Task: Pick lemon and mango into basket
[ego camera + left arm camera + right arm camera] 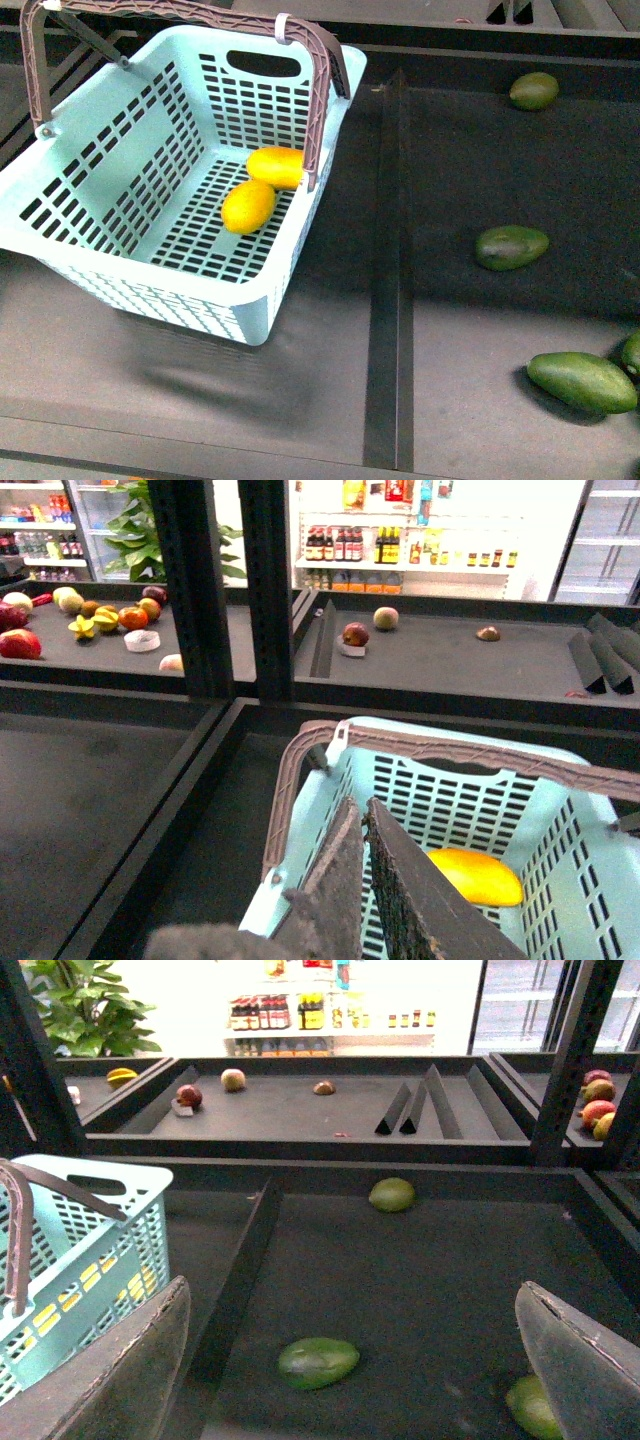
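The light blue basket (120,190) with brown handles (320,110) fills the left of the front view, tilted, with a shadow under it. On its slatted floor lie the bright yellow lemon (248,206) and, touching it on the far side, the deeper orange-yellow mango (276,167). Neither gripper appears in the front view. In the left wrist view my left gripper (362,805) is shut above the basket's rim (300,810), with nothing seen between its fingers (335,890); one yellow fruit (475,876) shows inside. My right gripper (352,1290) stands wide open over the dark shelf, holding nothing.
Dark green oval fruits (511,247) (582,381) (534,90) lie on the right shelf section, beyond a raised divider (388,270). One green fruit (318,1362) lies under the right gripper. Black frame posts (195,590) and a farther shelf with mixed fruit (110,615) stand behind.
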Robot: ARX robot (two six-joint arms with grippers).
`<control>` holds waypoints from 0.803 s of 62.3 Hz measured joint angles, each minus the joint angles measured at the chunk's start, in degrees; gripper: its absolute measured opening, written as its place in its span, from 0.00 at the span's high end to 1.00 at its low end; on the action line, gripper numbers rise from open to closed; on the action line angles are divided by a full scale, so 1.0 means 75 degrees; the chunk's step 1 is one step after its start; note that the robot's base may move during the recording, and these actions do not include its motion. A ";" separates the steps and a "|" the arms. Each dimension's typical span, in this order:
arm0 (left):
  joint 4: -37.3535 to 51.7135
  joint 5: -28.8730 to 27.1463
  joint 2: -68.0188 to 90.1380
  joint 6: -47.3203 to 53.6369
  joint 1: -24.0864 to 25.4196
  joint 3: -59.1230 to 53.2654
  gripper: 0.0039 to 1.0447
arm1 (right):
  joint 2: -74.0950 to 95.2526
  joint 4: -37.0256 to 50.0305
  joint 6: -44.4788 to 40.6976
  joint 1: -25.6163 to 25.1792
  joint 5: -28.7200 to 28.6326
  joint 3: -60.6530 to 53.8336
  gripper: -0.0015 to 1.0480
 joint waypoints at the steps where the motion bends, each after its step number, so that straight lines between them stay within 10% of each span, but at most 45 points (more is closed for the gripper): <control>1: -0.0009 0.0032 -0.0067 0.0006 0.0035 -0.0108 0.97 | 0.0000 0.0003 0.0000 0.0000 0.0000 0.0000 0.08; 50: -0.4138 0.0959 -0.5753 0.0087 0.0956 -0.1638 0.97 | 0.0000 0.0000 0.0000 0.0000 0.0003 0.0000 0.08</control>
